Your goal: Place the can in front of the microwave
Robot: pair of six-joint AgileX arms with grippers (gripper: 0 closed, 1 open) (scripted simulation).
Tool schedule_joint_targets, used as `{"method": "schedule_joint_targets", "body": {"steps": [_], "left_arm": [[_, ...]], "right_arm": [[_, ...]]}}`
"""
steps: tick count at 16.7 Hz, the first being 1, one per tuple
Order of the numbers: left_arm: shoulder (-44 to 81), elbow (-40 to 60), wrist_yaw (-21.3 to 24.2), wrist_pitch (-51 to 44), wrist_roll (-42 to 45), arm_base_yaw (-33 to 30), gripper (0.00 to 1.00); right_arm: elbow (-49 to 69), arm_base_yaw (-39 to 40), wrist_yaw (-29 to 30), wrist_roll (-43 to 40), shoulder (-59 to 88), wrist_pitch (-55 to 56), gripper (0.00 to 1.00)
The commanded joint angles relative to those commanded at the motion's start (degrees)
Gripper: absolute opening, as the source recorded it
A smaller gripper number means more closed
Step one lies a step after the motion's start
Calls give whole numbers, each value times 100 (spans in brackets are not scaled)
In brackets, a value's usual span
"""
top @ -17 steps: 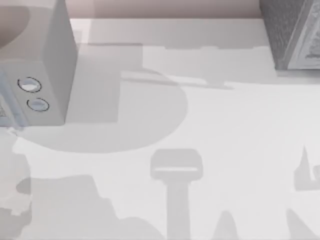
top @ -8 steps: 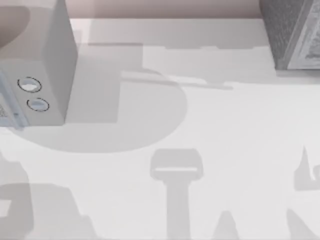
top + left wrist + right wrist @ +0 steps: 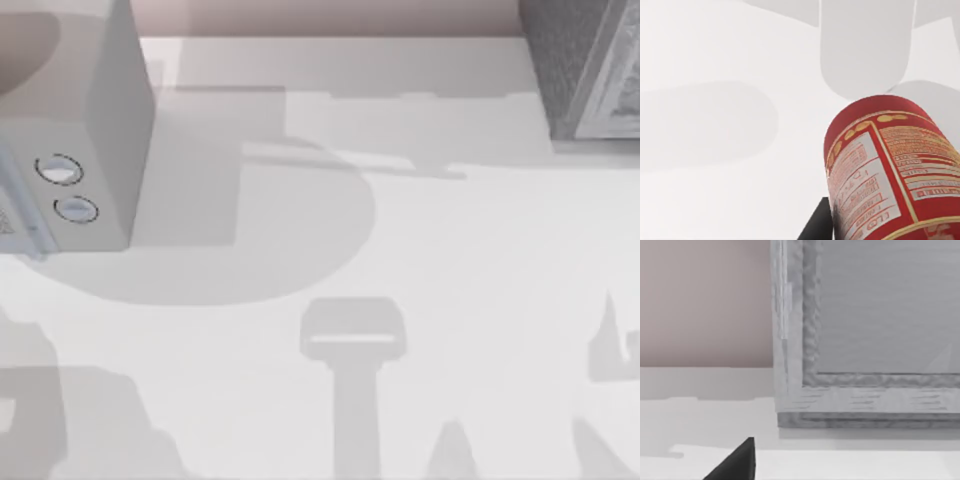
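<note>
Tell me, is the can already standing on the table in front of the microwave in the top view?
No: the table before the microwave is bare.

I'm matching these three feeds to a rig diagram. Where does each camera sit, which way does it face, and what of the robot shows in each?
Top view: above the table, looking down; the microwave at left, a speckled grey box at right; arm shadows only.
Left wrist view: on the left arm, facing the tabletop; the can is close, beside a dark fingertip.
Right wrist view: on the right arm, facing the grey box and back wall; one dark fingertip shows.
Shared: top and right wrist views both show the grey box.
</note>
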Motion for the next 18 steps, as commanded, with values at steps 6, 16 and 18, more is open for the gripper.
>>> {"method": "schedule_joint_targets", "body": {"steps": [6,16,18], "left_arm": [[0,0,0,0,0,0,30],[0,0,0,0,0,0,100],[0,0,0,0,0,0,100]], "right_arm": [[0,0,0,0,0,0,100],[0,0,0,0,0,0,100],[0,0,0,0,0,0,100]]}}
